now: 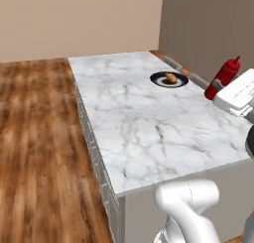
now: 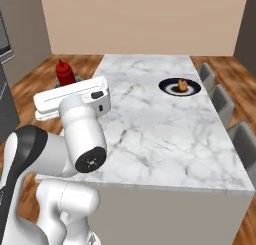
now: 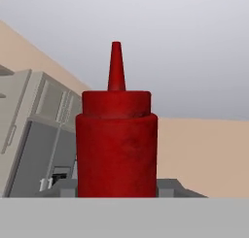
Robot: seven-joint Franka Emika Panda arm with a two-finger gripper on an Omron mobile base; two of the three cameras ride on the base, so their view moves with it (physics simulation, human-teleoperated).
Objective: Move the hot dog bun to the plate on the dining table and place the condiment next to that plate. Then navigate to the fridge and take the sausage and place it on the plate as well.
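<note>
— Marble-topped table (image 1: 144, 128) with wood floor around it and beige walls behind. Where does the job stand?

— Hot dog bun (image 1: 170, 78) already lies on the plate (image 1: 159, 82) near the far end. I'd say the condiment (image 3: 116, 144) step is in hand: the red bottle sits upright right in front of the end effector, off the table's side edge and well apart from the plate.

— Is the end effector gripping it?

— Looks so; the bottle fills the hand view dead centre, jaws closed around its body, though the fingertips themselves are hidden.

— Next?

— Carry it over the marble and set it upright just beside the plate, without nudging the bun. The sausage comes afterwards.
</note>
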